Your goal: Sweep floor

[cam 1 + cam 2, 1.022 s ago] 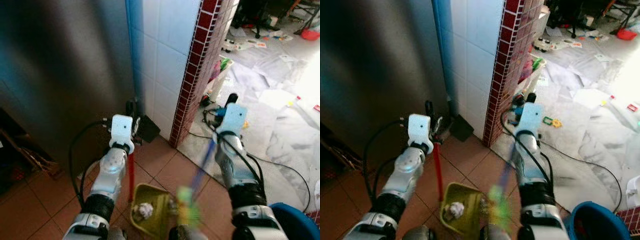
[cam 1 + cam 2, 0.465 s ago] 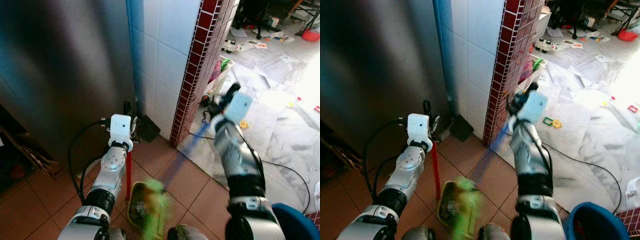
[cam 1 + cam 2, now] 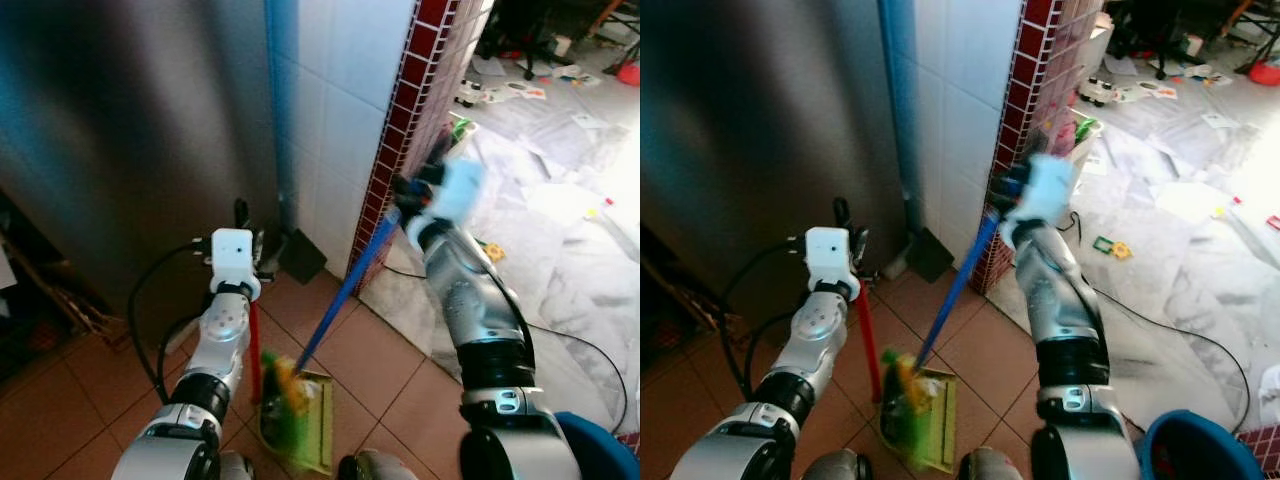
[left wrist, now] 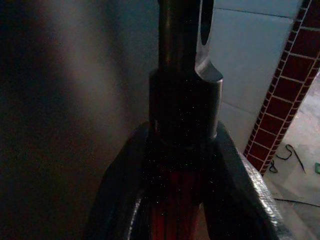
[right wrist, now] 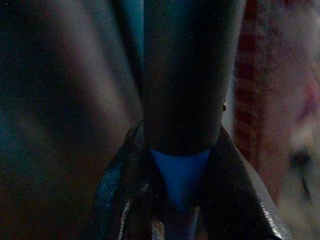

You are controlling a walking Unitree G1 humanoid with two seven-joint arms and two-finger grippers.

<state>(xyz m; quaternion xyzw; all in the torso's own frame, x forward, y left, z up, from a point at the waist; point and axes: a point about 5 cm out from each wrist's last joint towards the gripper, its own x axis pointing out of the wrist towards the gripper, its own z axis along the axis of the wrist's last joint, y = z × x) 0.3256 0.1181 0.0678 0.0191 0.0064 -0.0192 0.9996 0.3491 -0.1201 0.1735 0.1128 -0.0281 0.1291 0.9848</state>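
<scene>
Since a second ago my right gripper [image 3: 412,190] has swung left, dragging the blurred broom [image 3: 340,297] head into the dustpan [image 3: 300,420], whose red handle my left gripper [image 3: 247,262] pinches; overshooting could tip it.

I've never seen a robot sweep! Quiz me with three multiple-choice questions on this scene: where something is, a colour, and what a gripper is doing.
1. Where does the dustpan lie?
A. on the terracotta tiles between the arms
B. on the marble floor
C. on a shelf

2. What colour is the broom handle?
A. red
B. blue
C. white

3. The left gripper is:
A. open and empty
B. shut on the red dustpan handle
C. shut on a cable

Answers: 1 A, it sits on brown tiles; 2 B, the slanted shaft is blue; 3 B, the fingers clamp the red shaft.
</scene>
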